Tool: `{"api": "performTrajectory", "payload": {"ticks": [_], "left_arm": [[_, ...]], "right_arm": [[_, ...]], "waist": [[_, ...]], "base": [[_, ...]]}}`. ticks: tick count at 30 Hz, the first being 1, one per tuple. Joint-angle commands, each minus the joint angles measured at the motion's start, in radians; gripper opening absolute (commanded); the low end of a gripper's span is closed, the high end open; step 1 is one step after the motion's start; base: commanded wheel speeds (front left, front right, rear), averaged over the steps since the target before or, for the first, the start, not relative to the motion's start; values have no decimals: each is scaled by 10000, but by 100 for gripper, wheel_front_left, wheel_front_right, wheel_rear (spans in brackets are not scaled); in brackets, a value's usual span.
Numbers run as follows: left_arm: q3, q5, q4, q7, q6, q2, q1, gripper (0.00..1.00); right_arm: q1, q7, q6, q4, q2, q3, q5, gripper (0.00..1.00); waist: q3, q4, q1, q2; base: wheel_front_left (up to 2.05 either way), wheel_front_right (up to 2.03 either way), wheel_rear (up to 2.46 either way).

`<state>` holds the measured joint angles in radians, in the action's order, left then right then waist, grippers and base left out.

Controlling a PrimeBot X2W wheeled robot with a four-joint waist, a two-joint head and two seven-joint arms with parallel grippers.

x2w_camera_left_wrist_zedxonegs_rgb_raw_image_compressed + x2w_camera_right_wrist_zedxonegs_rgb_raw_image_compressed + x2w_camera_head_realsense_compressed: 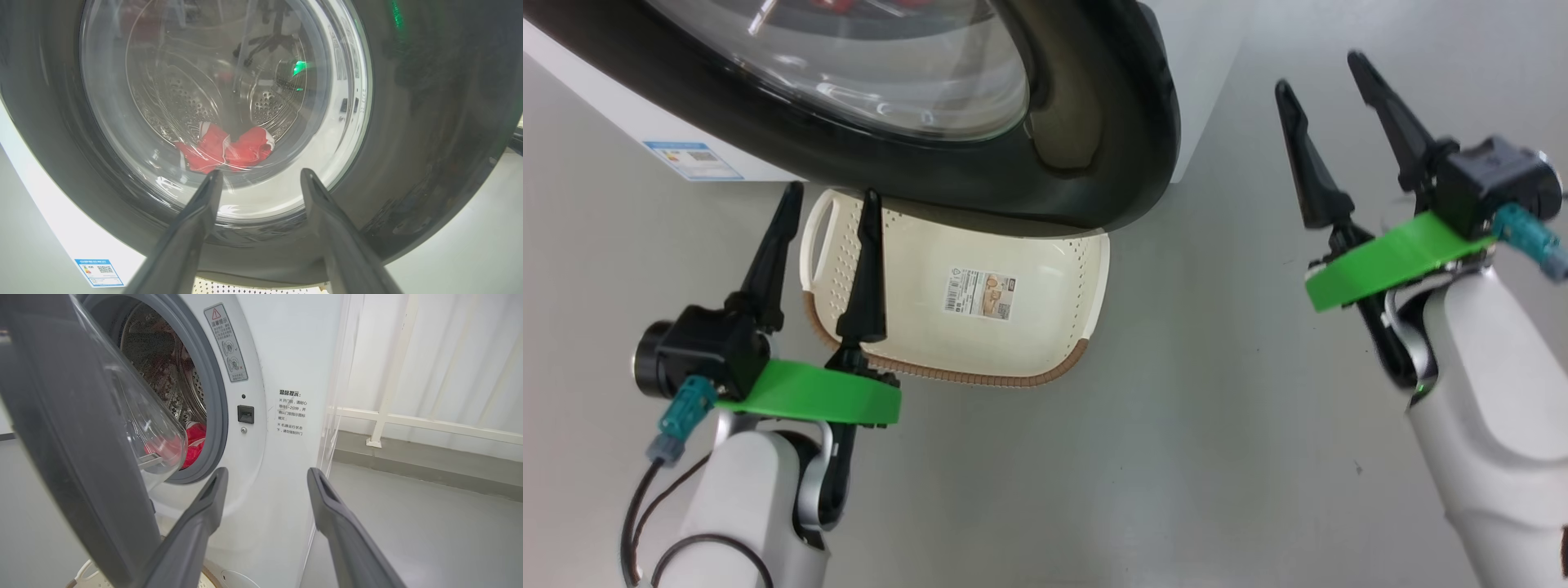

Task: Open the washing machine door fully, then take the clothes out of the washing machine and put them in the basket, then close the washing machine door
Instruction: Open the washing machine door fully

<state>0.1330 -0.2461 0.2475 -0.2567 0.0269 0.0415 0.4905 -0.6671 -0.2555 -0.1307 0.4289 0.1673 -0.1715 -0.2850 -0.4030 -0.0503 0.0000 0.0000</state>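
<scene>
Gaping and empty stand the left gripper [832,192] and right gripper [1320,70]; just ahead of the left one the ajar washing machine door [1094,163] cuts off the basket [1054,327], the clothes [224,149] blurred behind its glass.

The washing machine door [429,122] is rimmed in glossy black around clear glass; the drum [163,375] is made of perforated steel, the basket [1062,327] of plastic.
</scene>
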Motion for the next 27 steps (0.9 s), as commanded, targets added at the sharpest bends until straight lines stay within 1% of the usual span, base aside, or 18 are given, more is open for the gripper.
{"api": "performTrajectory", "payload": {"ticks": [1, 7, 13, 22, 27], "left_arm": [[-293, 109, -318, -51, 25, 184, -156, 100], [-321, 122, -454, -51, 16, 150, -311, 100], [-410, 139, -546, -51, 1, 130, -324, 100], [-538, 140, -663, -51, 1, 111, -343, 100], [-551, 147, -633, -51, 23, 103, -360, 100]], "right_arm": [[368, -61, 0, -452, -192, 81, 195, 100], [1564, -61, 0, -1681, -671, 736, 838, 100], [2383, -62, 0, -2551, -1026, 1033, 587, 100], [2718, -62, 0, -2984, -1147, 906, 613, 100], [2748, -62, 0, -2978, -1164, 917, 778, 100]], "waist": [[10, -17, 0, 0], [-7, -44, 0, 0], [-114, 4, 0, 0], [-220, 121, 0, 0], [-233, 144, 0, 0]], "base": [[0, 0, 0], [0, 0, 0], [0, 0, 0], [0, 0, 0], [0, 0, 0]]}}
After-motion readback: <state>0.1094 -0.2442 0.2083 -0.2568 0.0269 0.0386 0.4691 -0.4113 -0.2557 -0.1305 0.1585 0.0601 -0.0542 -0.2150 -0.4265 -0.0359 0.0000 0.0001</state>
